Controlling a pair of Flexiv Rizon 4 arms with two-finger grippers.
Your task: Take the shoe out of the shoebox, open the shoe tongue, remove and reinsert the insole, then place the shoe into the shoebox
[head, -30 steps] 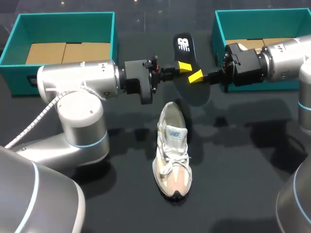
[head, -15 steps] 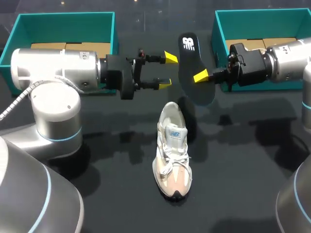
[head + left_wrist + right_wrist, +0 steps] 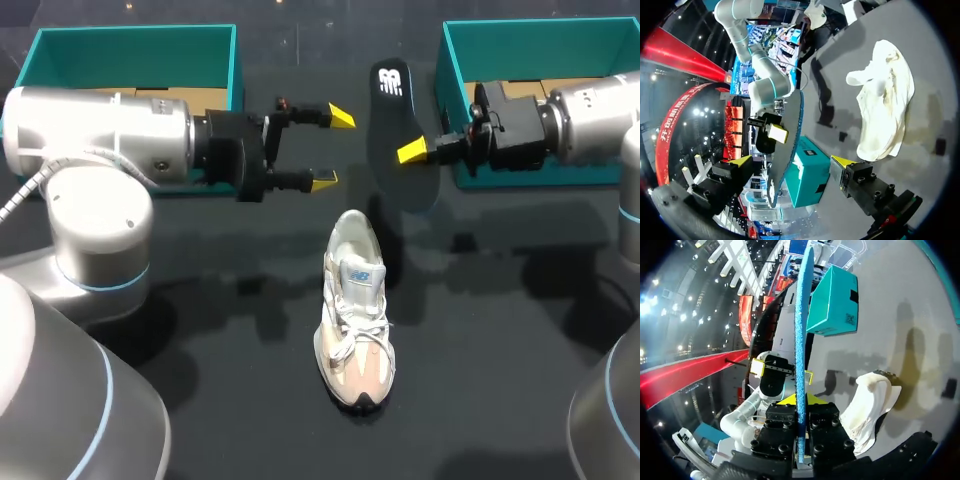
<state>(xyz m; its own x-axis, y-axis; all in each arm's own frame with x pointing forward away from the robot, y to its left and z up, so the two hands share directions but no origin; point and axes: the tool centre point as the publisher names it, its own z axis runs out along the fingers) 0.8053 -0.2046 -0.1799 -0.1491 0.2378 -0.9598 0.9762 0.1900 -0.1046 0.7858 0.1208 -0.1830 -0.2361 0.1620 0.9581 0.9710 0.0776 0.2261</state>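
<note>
Your R gripper (image 3: 408,152) is clamped on the black insole (image 3: 392,110), edge-on btw its fingers. It's held up off the table (image 3: 500,350), just to the left of the R shoebox (image 3: 560,50). Your L gripper (image 3: 332,149) is spread wide w/ nothing in it, near the insole, not touching. The shoe (image 3: 355,310) lies mid-table, heel toward the insole. L shoebox (image 3: 130,55) sits well apart.
</note>
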